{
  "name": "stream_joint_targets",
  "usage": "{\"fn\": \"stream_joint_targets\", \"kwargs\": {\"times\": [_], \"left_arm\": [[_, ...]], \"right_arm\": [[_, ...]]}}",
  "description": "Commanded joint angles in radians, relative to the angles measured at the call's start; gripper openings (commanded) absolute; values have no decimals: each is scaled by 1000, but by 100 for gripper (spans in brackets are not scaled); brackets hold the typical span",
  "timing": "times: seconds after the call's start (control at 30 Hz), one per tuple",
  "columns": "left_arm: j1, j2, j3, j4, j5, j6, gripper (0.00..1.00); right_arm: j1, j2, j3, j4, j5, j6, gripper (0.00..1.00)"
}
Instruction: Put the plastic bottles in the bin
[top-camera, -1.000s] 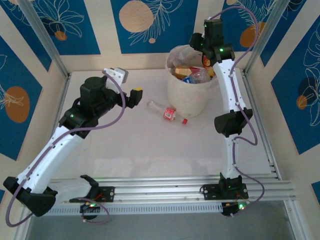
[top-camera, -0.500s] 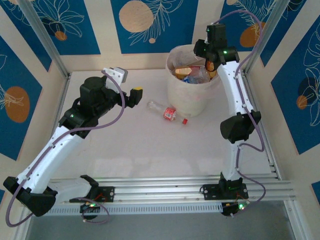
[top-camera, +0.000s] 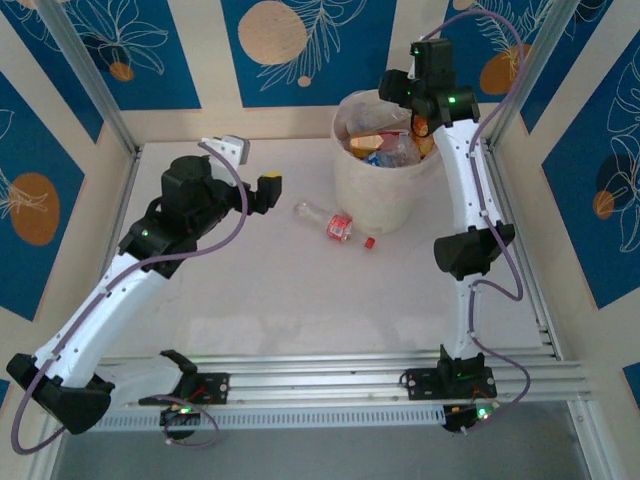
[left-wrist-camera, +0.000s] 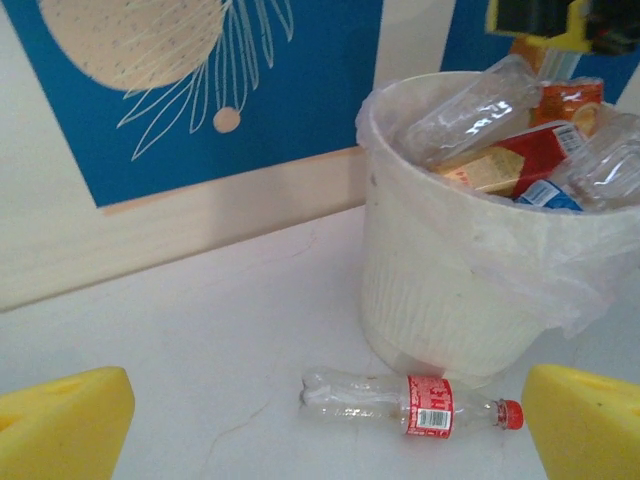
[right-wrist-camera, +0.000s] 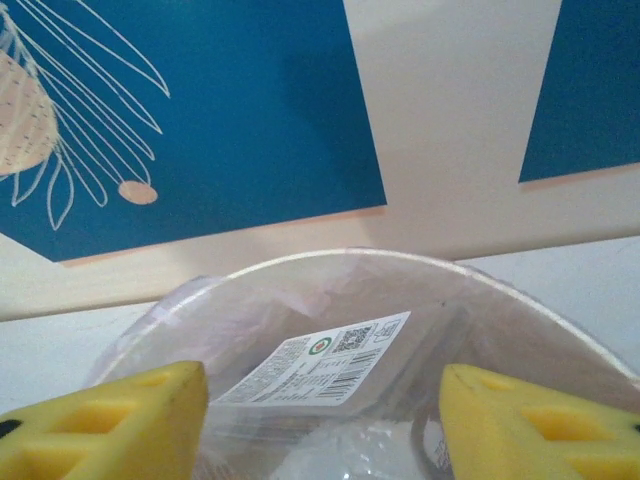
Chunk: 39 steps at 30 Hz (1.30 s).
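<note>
The white bin stands at the back of the table, lined with a thin bag and filled with cartons, wrappers and clear plastic. One clear bottle with a red label and red cap lies on the table just left of the bin's foot. My left gripper hovers open to its left. In the left wrist view the bottle lies between and beyond the wide yellow fingers, in front of the bin. My right gripper hangs open over the bin's far right rim. Clear plastic with a white printed label lies below the right gripper.
Metal frame posts and blue patterned walls close in the table on three sides. The bin's bag hangs loose over its rim. Rails run along the near edge by the arm bases.
My right gripper has shifted slightly over the bin's rim, and its elbow swung out and back. The left arm and the bottle on the table have stayed put.
</note>
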Motion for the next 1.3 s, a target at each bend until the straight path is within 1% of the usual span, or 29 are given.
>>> {"fn": "stream_joint_targets", "kwargs": {"times": [0.0,0.13,0.23,0.33,0.4,0.47,0.57,0.7,0.8,1.0,1.27], "left_arm": [[-9,-23,-36,-16,-81,-106,100],[-9,-17,-89,-42,-142,-273,100],[-9,-5,-154,-34,-140,-448,99],[-9,26,-221,-19,-132,-629,99],[-9,58,-258,4,-118,-741,99],[-14,93,-281,39,-111,-809,99],[-22,171,-277,73,-105,-876,99],[-41,302,-225,101,-80,-935,100],[-69,399,-181,113,-88,-990,100],[-107,564,-78,131,-105,-1061,99],[-125,749,55,126,-65,-1103,100]], "right_arm": [[10,-37,47,-34,-14,-27,70],[31,-127,-36,-36,-10,-37,79],[58,-218,-132,-35,18,-43,87],[79,-319,-257,-32,36,-21,98],[87,-395,-354,-30,45,4,99],[93,-467,-458,-24,64,30,99],[95,-586,-622,-3,87,77,99],[95,-754,-830,48,91,120,99],[95,-847,-924,66,93,138,99],[96,-949,-999,58,100,150,99],[96,-1018,-1043,75,101,154,99]]}}
